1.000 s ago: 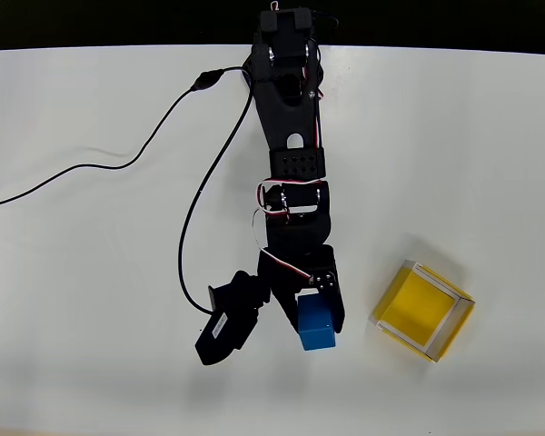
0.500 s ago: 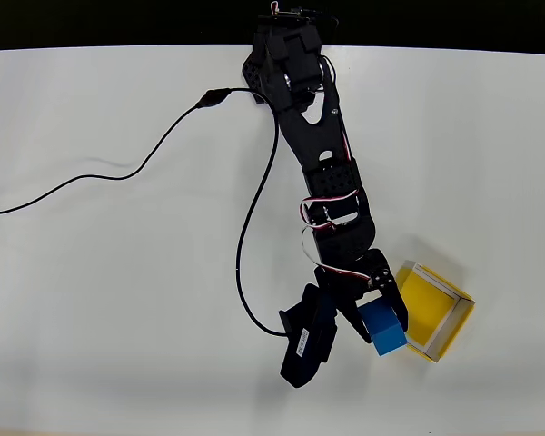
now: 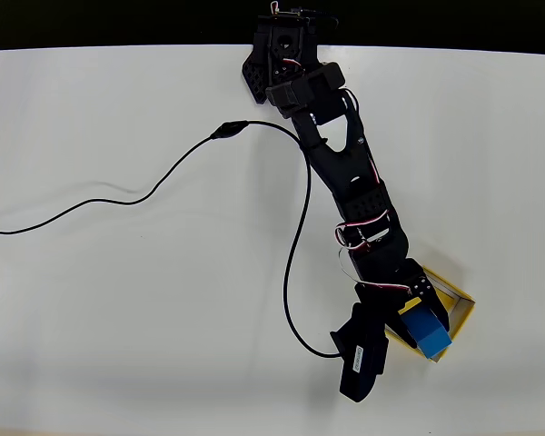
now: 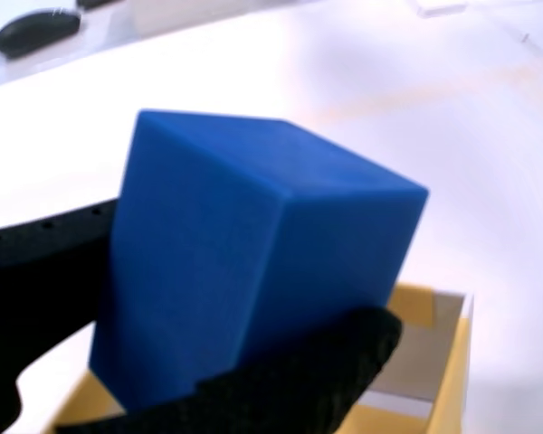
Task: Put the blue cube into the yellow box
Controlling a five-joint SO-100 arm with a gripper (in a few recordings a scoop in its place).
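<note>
The blue cube [image 3: 425, 330] is held in my gripper [image 3: 416, 329], which is shut on it, above the yellow box [image 3: 461, 313]. In the overhead view the arm covers most of the box; only its right corner and white-edged rim show. The wrist view has the blue cube [image 4: 244, 262] large in the middle, clamped between the black fingers [image 4: 308, 375], with the yellow box [image 4: 439, 362] and its thin wall directly beneath and behind it.
A black cable [image 3: 145, 195] runs from the arm's base across the white table [image 3: 118, 318] to the left edge, and another loop curves down beside the arm to the camera housing [image 3: 359, 350]. The table's dark back edge lies at the top.
The arm has swung to the right with the blue cube in its grip, from left of the yellow box to over the box. The cable has shifted with it.
</note>
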